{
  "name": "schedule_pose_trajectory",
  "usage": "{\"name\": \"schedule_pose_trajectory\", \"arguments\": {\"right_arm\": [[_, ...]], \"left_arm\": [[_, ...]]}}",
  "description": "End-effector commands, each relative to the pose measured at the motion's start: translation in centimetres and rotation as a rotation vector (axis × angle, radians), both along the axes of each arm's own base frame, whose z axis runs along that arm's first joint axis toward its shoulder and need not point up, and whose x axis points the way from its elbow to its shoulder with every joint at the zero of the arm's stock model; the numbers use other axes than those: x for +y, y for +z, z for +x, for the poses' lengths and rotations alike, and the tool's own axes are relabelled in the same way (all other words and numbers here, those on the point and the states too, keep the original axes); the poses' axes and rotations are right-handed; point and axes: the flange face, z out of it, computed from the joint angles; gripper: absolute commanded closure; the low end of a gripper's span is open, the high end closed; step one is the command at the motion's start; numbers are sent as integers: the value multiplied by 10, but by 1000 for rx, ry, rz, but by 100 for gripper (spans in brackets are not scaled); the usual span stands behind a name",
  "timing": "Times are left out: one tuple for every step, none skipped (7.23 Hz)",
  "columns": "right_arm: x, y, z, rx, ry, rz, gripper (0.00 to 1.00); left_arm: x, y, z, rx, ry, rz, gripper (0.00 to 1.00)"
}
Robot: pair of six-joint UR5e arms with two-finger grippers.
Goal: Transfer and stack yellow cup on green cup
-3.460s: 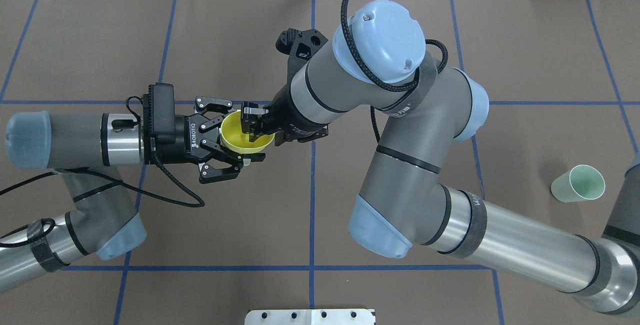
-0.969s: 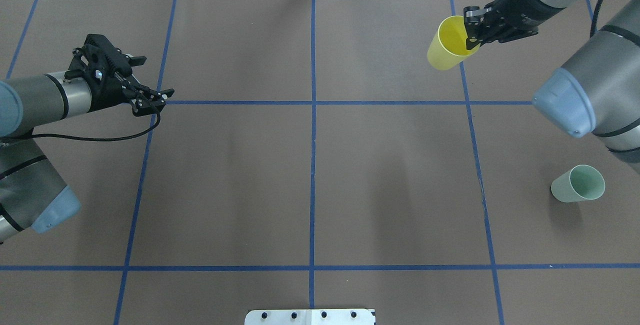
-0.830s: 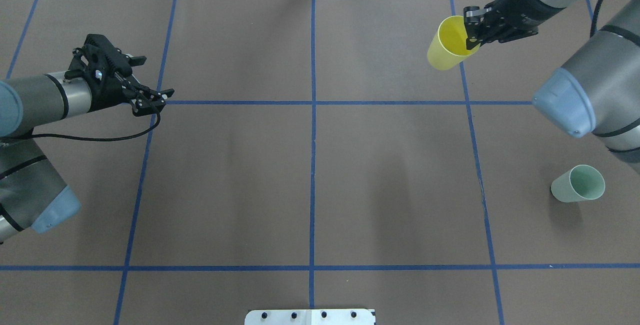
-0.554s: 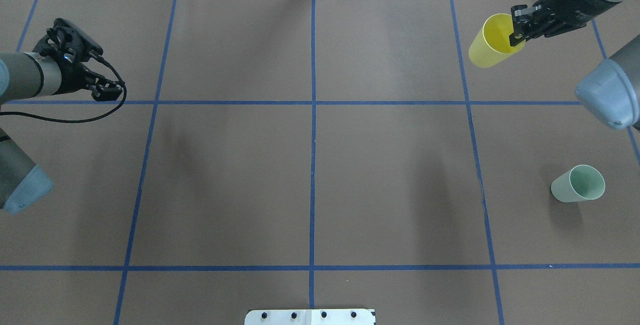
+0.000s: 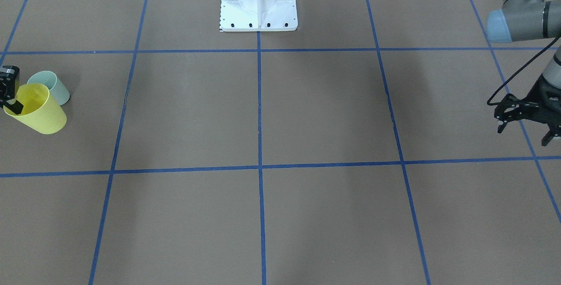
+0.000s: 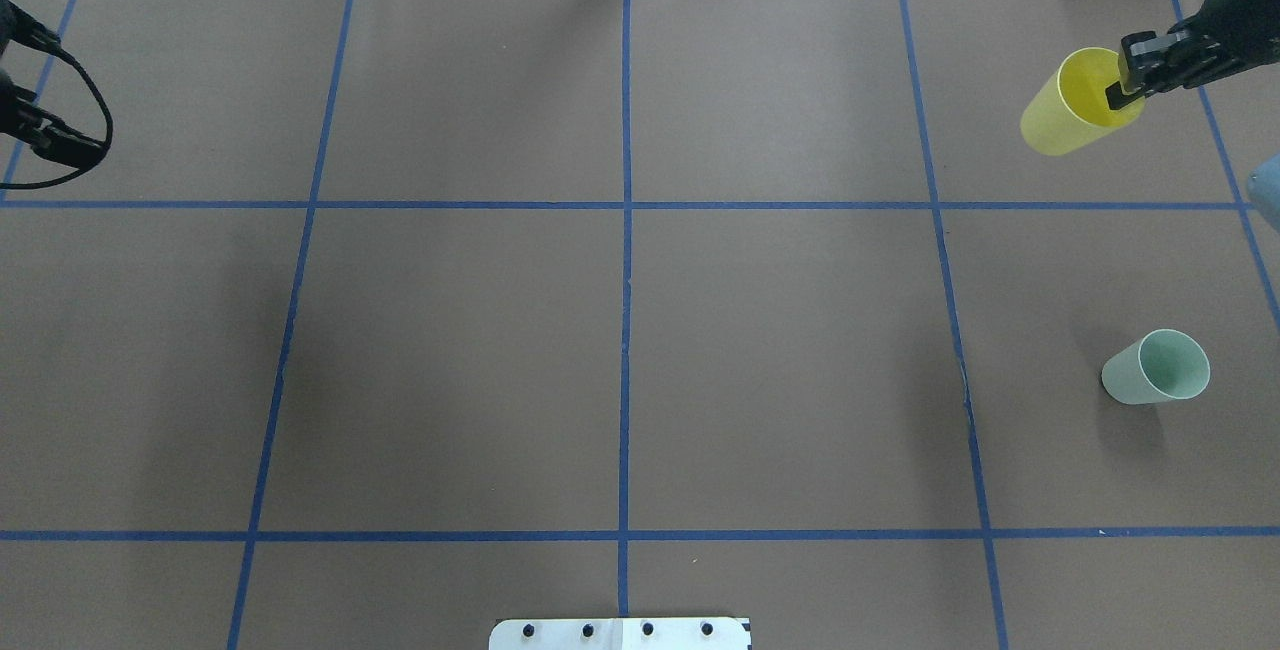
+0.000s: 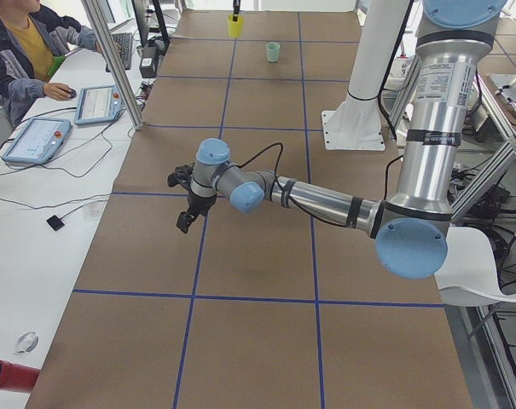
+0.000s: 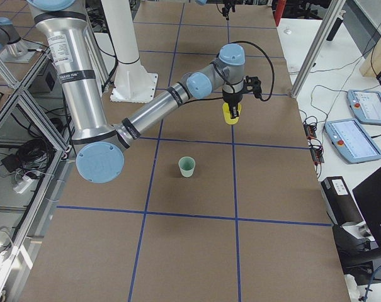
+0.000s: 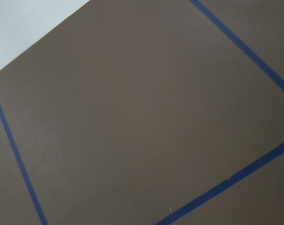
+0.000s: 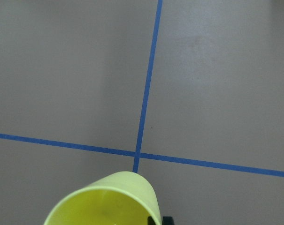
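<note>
The yellow cup [image 6: 1070, 115] hangs tilted above the far right of the table, clear of the surface. My right gripper [image 6: 1125, 90] is shut on its rim, one finger inside the cup. It also shows in the front view [image 5: 40, 110] and the right wrist view [image 10: 104, 201]. The green cup [image 6: 1155, 370] stands upright on the table, nearer to the robot than the yellow cup, empty and untouched. In the front view the green cup [image 5: 51, 85] is just behind the yellow one. My left gripper [image 5: 523, 132] is open and empty over the table's far left side.
The robot's white base plate [image 6: 620, 633] sits at the near middle edge. Blue tape lines [image 6: 626, 230] divide the brown table cover. An operator [image 7: 23, 43] sits with tablets [image 7: 36, 141] beyond the table's far edge.
After the hand-over, my right gripper has carried the yellow cup from the table's middle to the far right. My left arm has drawn back to the left, empty.
</note>
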Motion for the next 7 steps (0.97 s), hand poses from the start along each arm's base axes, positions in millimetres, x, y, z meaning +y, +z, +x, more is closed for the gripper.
{"name": "schedule_pose_trajectory", "arguments": {"right_arm": [[28,9,13,2,-1,0,100],[42,17,16,-2,-15,-8,100],[54,29,19,2,-50,0,100],[68,56,23,18,-104,22,100],[91,89,31,17,-116,36,100],[118,119,37,-31,-140,35,100],[136,142,43,-36,-144,12,100]], "left_arm": [[18,41,-80,-34,-118,-212,0],[19,39,-122,26,-124,-218,0],[22,49,-131,-13,1,-158,0],[47,77,-138,-42,71,-160,0],[67,95,-140,-35,71,-202,0],[69,95,-142,-34,68,-201,0],[69,95,-142,-33,68,-200,0]]}}
